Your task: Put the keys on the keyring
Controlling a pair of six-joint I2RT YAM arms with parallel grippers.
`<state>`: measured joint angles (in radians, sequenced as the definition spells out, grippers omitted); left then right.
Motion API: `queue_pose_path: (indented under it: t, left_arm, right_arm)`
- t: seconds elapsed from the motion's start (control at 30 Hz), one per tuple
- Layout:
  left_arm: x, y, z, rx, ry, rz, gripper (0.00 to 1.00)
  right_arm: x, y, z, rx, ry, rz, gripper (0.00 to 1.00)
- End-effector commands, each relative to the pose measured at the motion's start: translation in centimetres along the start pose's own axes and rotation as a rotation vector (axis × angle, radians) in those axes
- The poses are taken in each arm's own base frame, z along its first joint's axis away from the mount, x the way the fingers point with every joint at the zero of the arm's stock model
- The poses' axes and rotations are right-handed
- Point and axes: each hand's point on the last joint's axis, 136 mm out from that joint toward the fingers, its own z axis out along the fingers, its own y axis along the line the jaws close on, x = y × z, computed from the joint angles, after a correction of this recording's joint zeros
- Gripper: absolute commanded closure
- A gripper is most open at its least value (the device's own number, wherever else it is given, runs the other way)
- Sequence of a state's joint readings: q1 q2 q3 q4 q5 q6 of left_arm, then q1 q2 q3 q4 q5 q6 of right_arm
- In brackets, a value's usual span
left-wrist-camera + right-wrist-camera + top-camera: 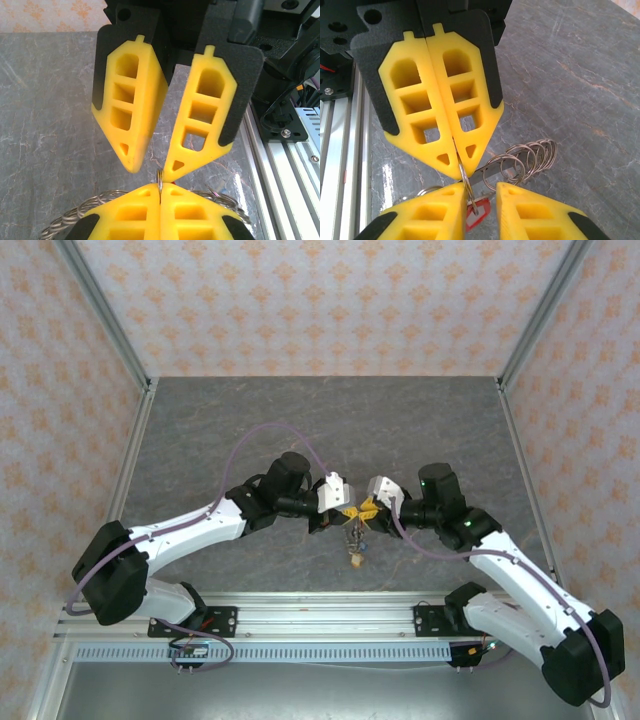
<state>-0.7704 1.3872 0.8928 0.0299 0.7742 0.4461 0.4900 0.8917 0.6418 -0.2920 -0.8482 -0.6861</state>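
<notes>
1. the left gripper (456, 167) is pinched closed on the wire of the keyring (532, 152), over the grey table (580, 75).
2. the right gripper (481, 192) is narrowly parted, tip to tip with the left.
3. a red-headed key (479, 209) sits in that gap.

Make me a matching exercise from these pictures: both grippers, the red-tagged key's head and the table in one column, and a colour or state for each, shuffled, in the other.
1 left gripper
2 right gripper
3 key head
4 table

A red
B open
C grey, stone-patterned
D shut on a thin ring

Pairs: 1-D, 2-B, 3-A, 4-C
</notes>
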Motion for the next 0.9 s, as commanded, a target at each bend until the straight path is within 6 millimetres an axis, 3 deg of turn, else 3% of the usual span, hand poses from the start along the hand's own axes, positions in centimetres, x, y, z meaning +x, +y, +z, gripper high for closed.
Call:
queue_pose_path:
  t: [0.0, 0.4, 0.67, 0.87]
  left_arm:
    - [-2.8, 0.0, -1.2, -0.009, -0.071, 0.066, 1.00]
    - [-2.6, -0.1, -1.2, -0.007, -0.060, 0.070, 1.00]
    - [0.8, 0.5, -1.0, -0.028, 0.120, 0.076, 0.85]
    - [0.2, 0.7, -0.4, -0.008, 0.118, 0.062, 0.82]
  right_arm:
    - [-1.7, 0.0, -0.1, -0.020, -0.058, -0.048, 0.81]
    - [-1.2, -0.2, 0.3, -0.029, -0.031, -0.021, 1.00]
    - [-1.8, 0.0, -0.6, -0.039, 0.046, 0.012, 1.00]
    - [-2.1, 0.1, -0.7, -0.041, 0.114, 0.018, 1.00]
